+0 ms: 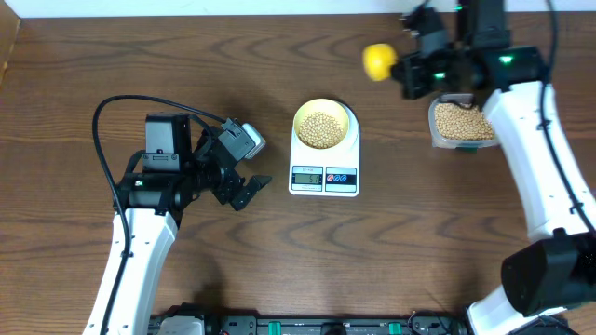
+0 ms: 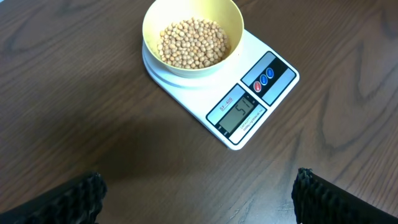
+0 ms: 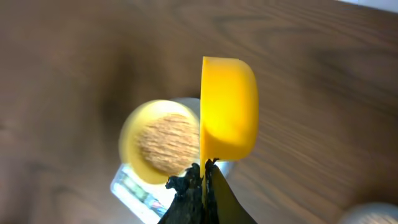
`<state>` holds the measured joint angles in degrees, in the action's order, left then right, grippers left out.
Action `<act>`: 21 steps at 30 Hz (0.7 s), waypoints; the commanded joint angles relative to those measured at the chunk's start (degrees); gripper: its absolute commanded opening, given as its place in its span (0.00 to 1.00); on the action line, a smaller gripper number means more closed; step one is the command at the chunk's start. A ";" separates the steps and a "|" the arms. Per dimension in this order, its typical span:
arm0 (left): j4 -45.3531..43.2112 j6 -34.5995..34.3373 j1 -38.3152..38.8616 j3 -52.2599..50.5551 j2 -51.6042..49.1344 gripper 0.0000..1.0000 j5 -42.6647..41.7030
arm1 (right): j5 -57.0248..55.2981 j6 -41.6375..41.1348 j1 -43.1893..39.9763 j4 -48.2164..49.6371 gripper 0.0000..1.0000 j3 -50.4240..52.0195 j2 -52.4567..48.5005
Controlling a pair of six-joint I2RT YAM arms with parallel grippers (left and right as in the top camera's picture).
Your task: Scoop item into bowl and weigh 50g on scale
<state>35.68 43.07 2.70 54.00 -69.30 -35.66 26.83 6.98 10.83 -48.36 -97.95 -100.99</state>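
Scale (image 2: 200,94) display (image 2: 241,112): seemingly "51"

You get bright, even light from above, with soft shadows on the counter (image 1: 56,279). Your left wrist view is sharp, and the scale (image 2: 199,99) display is crisp. Your right wrist view smears: the bowl (image 3: 124,143) is blurred, the yellow scoop (image 3: 230,106) clearer.

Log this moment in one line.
left gripper open, empty | right gripper shut on yellow scoop | beans in bowl on scale | clear container holds beans
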 commanded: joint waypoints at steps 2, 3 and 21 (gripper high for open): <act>0.04 -0.72 0.13 0.98 -0.15 0.97 -0.31 | 4.35 -0.72 6.25 0.76 0.01 0.09 -2.47; 0.04 -0.72 0.13 0.98 -0.15 0.98 -0.31 | 4.24 -0.72 7.15 0.63 0.01 0.09 -3.08; 0.04 -0.72 0.13 0.98 -0.13 0.98 -0.31 | -15.04 2.27 18.56 -1.57 0.01 0.17 -10.27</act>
<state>35.68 43.09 2.70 54.00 -69.30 -35.66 17.72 8.19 28.03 -49.84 -97.93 -109.82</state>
